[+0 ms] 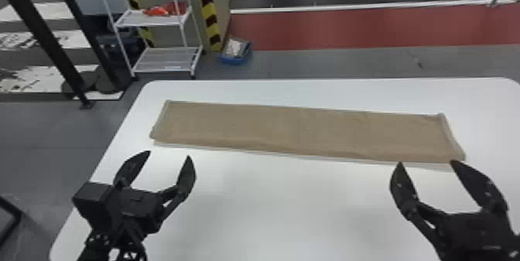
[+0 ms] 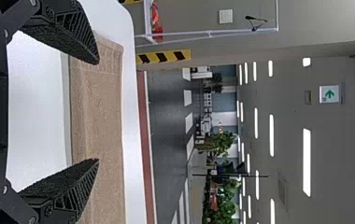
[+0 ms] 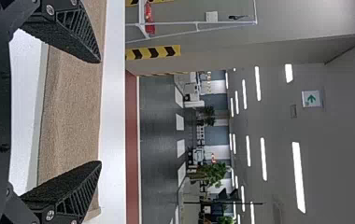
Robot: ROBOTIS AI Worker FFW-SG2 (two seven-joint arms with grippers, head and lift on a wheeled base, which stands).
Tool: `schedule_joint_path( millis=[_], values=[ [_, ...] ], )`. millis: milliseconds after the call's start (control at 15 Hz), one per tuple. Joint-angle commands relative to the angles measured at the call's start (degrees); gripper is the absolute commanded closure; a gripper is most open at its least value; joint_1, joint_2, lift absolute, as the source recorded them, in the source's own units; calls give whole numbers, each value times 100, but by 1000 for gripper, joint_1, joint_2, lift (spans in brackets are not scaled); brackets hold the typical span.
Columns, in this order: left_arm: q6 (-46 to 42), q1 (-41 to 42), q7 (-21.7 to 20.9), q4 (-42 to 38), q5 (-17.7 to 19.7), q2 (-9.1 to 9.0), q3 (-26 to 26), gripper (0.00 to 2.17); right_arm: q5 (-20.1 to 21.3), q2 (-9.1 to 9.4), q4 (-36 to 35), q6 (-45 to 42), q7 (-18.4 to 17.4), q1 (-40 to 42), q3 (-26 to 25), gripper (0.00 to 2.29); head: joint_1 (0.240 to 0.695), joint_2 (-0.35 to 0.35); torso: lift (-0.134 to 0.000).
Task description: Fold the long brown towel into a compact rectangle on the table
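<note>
Brown towel lies flat across white counter, left pincer and right pincer both wide and empty near its opposite ends, presumably spaced so either can grab an end to fold inward

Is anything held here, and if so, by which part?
Nothing is held: both end effectors, left and right, are open, and the towel lies flat on the table.

Workshop or lab hall, white wire shelving, yellow-and-black hazard stripes, green exit sign, strip ceiling lights
</note>
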Motion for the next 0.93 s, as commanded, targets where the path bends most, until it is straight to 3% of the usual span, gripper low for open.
schedule_joint_path(
  millis=[0, 867],
  values=[
    [0, 1, 0, 0, 0, -24, 0, 151, -13, 49, 6, 0, 5, -6, 2, 110, 695, 118, -123],
    [0, -8, 18, -9, 9, -24, -9, 151, -39, 49, 6, -18, -4, 3, 20, 113, 695, 120, -123]
  ],
)
